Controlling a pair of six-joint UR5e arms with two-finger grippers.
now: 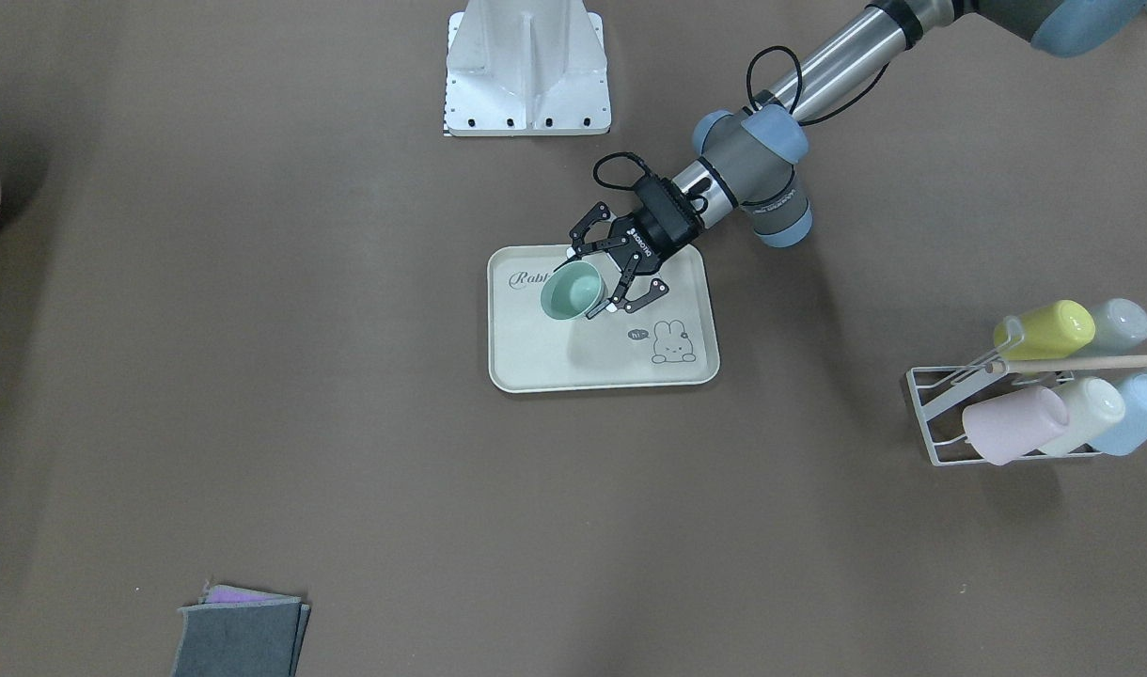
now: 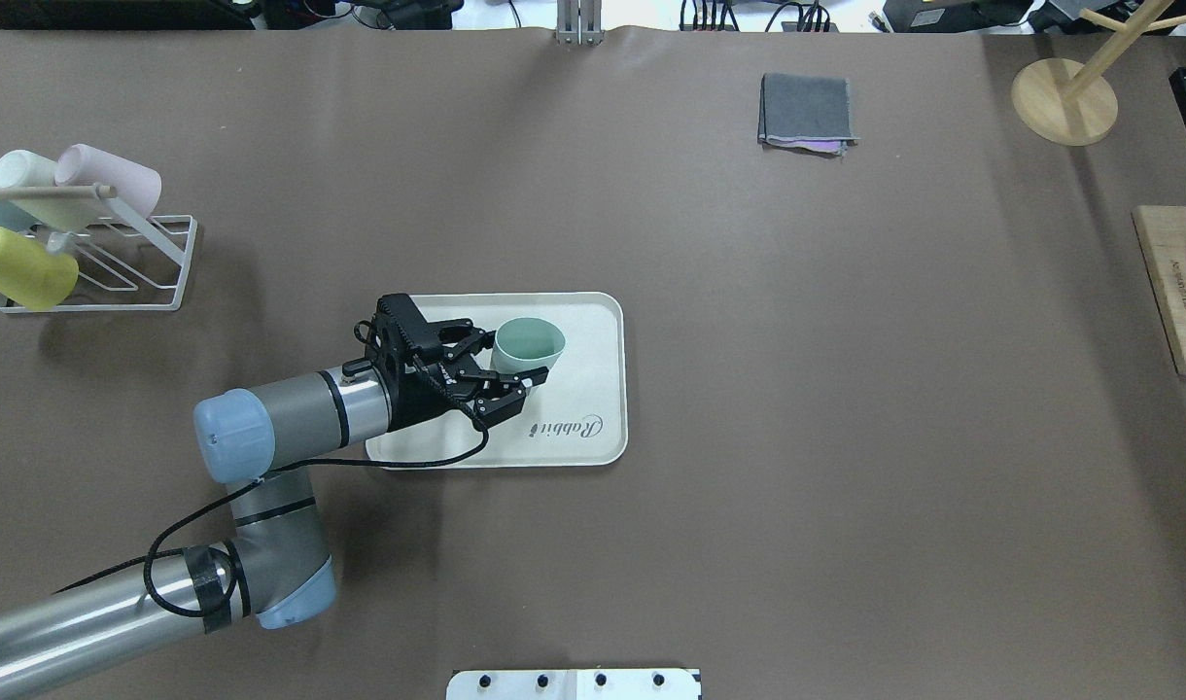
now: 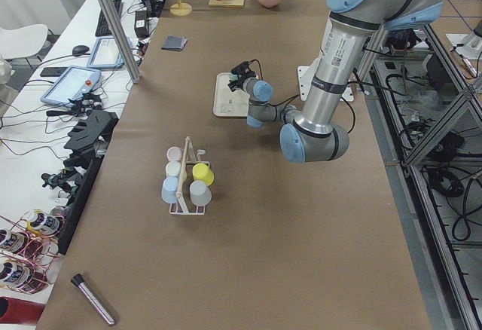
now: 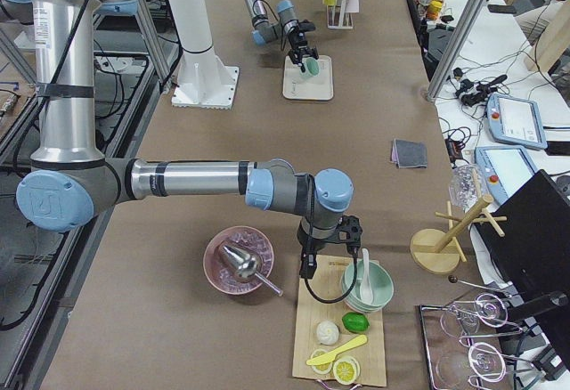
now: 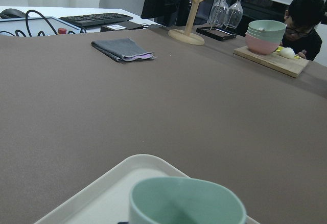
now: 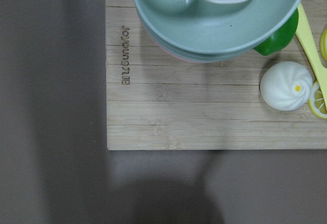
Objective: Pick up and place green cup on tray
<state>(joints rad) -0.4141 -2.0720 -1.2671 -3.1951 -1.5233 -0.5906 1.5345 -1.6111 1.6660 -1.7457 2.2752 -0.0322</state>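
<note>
Holding the green cup (image 1: 572, 290) tilted in my left gripper (image 1: 594, 278), fingers clamped on its wall, above the tray (image 1: 536, 367) mid-bench toward the left end. I'd level it, lower gently onto bare tray, then release. The right gripper (image 4: 308, 270) stands open and empty.

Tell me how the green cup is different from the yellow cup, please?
The green cup is minty teal; the yellow cup is lemony. The green cup is mouth-up between the jaws of the left gripper, over the tray; the yellow cup lies tipped on the white rack. Both are plain cups without handles.
</note>
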